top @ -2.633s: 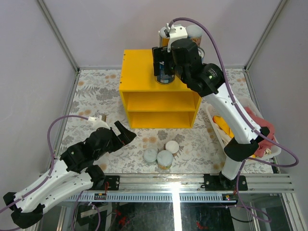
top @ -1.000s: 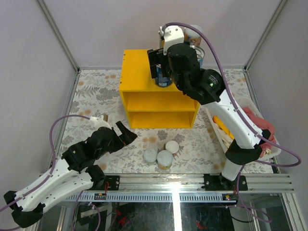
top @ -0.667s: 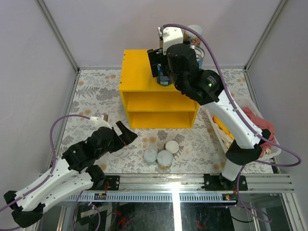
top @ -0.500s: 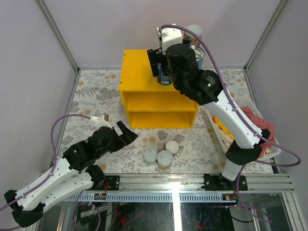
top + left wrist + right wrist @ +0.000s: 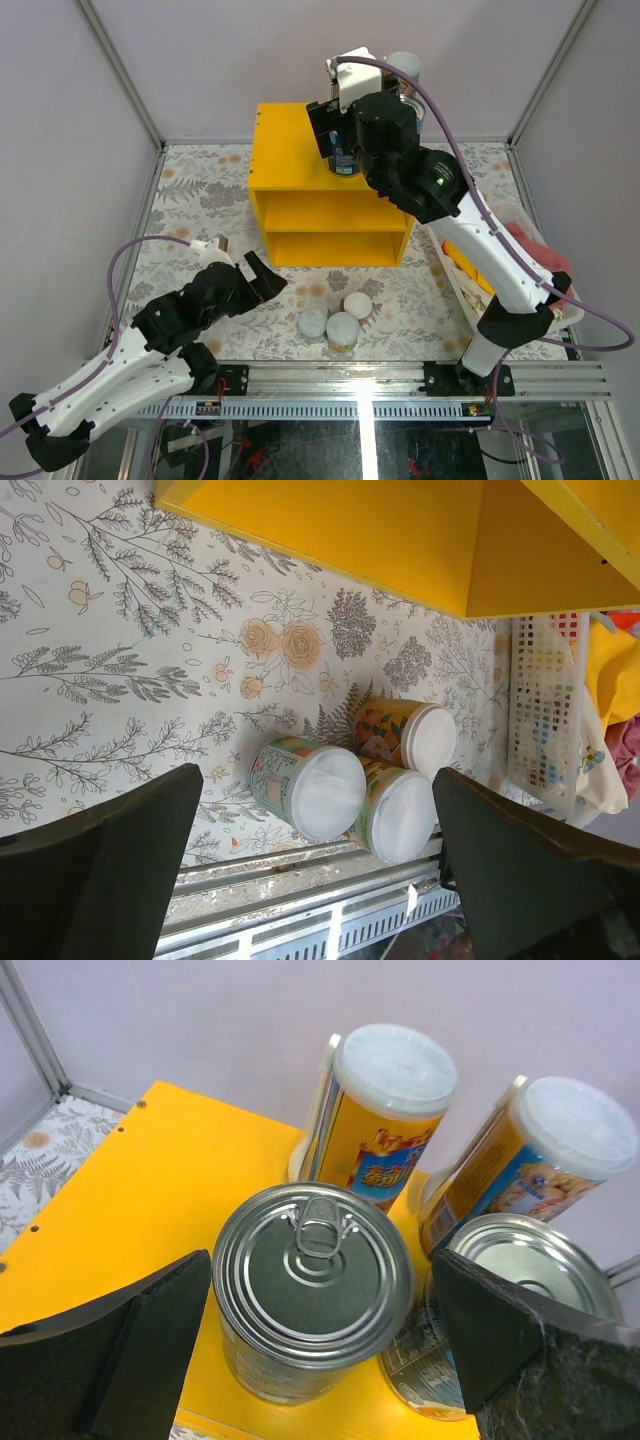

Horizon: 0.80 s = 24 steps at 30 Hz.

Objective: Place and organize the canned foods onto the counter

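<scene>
Up on top of the bright yellow box-shaped counter (image 5: 150, 1180), the right tool (image 5: 320, 1260) straddles a wide silver-lidded tin (image 5: 312, 1245), fingers spread and not gripping. A second silver-lidded tin (image 5: 530, 1260) and two tall white-lidded cans (image 5: 395, 1070) stand toward that top's back. In front of the counter, the left tool (image 5: 318, 775) hovers, jaws wide apart, to the left of three small white-lidded cans (image 5: 402, 815) bunched together.

No wording can be read with certainty. Large stylised characters are seen on the orange label of the left tall can (image 5: 383, 1172), and pale lettering on the blue band of the right tall can (image 5: 522, 1188). Print on the small cans (image 5: 268, 776) is too fine to be read.
</scene>
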{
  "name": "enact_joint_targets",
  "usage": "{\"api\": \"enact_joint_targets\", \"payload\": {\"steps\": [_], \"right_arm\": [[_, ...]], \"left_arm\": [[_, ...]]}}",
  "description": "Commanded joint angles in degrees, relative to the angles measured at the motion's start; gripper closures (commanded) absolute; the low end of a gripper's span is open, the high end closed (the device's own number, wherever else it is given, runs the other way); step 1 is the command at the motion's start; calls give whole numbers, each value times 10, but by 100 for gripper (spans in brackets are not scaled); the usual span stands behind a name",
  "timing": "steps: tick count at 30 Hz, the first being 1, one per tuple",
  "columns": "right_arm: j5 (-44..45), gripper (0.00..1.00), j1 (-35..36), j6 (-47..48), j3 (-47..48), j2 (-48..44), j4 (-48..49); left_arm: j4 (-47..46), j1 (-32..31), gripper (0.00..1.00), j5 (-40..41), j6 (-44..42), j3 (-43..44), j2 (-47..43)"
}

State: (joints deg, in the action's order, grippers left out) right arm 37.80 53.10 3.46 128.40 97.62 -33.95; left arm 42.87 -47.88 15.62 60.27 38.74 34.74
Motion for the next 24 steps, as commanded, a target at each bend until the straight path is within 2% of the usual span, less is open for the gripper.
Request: {"api": "enact_joint_targets", "payload": {"steps": [1, 8, 14, 24], "right_arm": [[-17, 1, 10, 38, 2, -56, 73], [-18, 1, 32, 51, 9, -73, 78], [11, 1, 67, 57, -27, -107, 84], [95, 1, 146, 46, -150, -185, 99]], "left_arm": [[-46, 3, 0, -14, -36, 8, -9], [-78, 3, 0, -72, -94, 18, 6], [-99, 3, 0, -175, -157, 25, 48], [-89, 2, 1, -202, -197, 21, 67]]}}
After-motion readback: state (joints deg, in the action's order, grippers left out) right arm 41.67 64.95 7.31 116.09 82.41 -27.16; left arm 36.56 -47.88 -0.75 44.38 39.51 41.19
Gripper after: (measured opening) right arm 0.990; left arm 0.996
